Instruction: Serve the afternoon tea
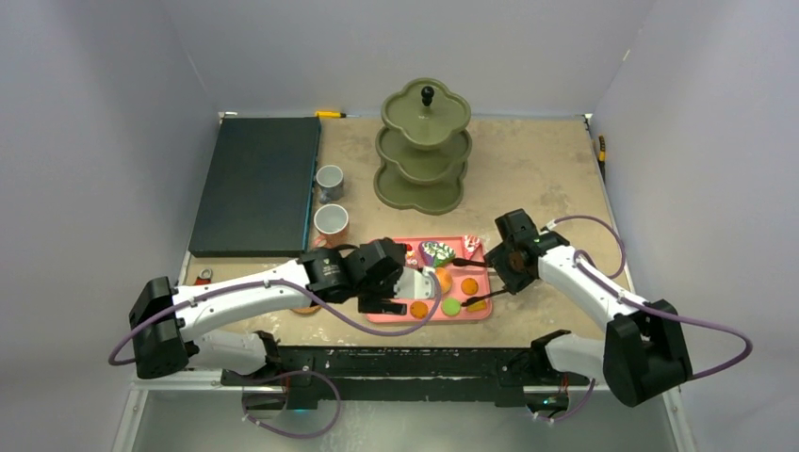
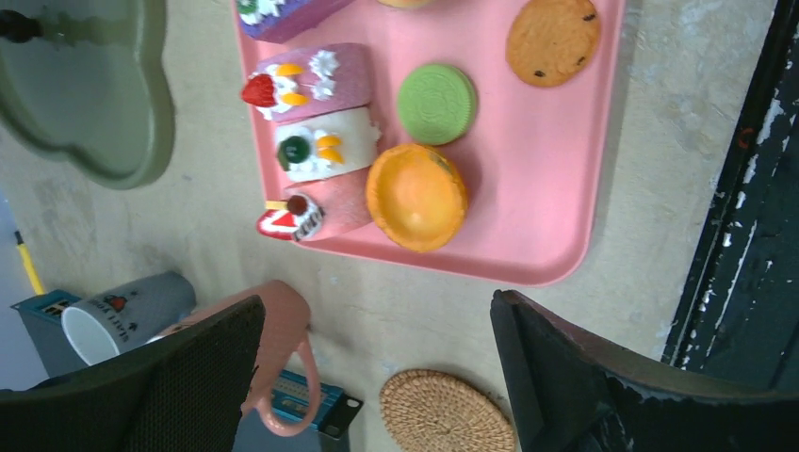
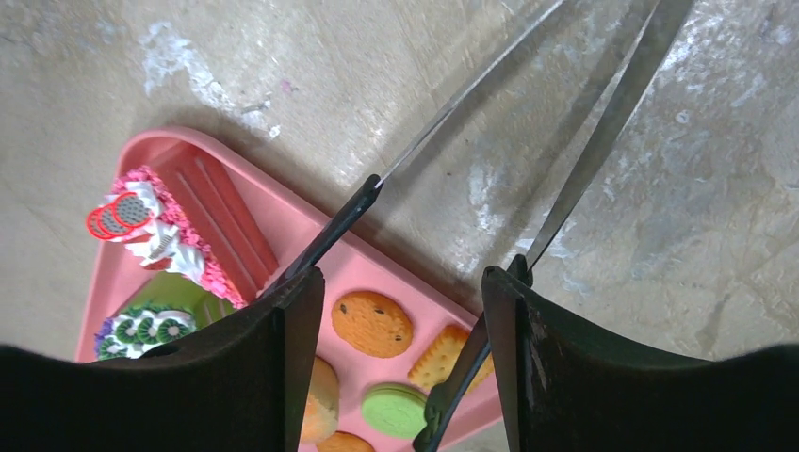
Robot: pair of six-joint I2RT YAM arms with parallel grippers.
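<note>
The pink tray (image 1: pixel 403 320) (image 2: pixel 528 188) holds toy sweets: an orange round (image 2: pixel 416 196), a green round (image 2: pixel 435 104), a cookie (image 2: pixel 553 40) and cake slices (image 2: pixel 325 143). My left gripper (image 1: pixel 407 285) (image 2: pixel 377 311) hangs open and empty over the tray's left end. The orange mug (image 1: pixel 331 223) (image 2: pixel 283 320) and the grey mug (image 1: pixel 329 181) (image 2: pixel 122 315) stand left of the tray. My right gripper (image 1: pixel 497 271) (image 3: pixel 396 282) is closing on black tongs (image 1: pixel 468 266) (image 3: pixel 443 395), whose tips reach over the tray's right part above the green round (image 3: pixel 394 411).
A green three-tier stand (image 1: pixel 424 141) stands behind the tray. A dark blue board (image 1: pixel 256 184) lies at the left. A wicker coaster (image 2: pixel 448 414) lies on the table near the front edge, with the board's blue edge (image 2: pixel 292 395) by the orange mug.
</note>
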